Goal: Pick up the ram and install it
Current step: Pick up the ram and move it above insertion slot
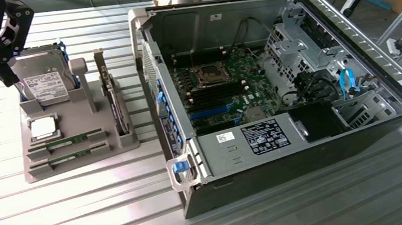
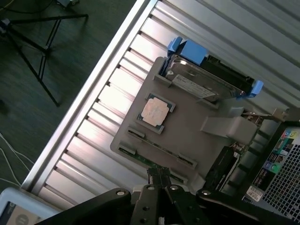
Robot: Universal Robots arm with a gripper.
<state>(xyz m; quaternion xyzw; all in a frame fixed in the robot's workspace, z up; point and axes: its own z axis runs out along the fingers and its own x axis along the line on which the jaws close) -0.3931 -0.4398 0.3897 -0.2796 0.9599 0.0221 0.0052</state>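
Black tool, closed together and empty, hangs above matte grey holder; thin green ram sticks seemingly slotted upright.

Ram awaiting pickup: we see two thin green sticks standing on edge, each seated in its own long slot of the grey holder on the slatted metal desk. The first ram stick and the second ram stick run parallel, just beside each other, at the holder's low front end. We see their narrow upper edges and part of their green sides above the slots. Neither is lifted or tilted.
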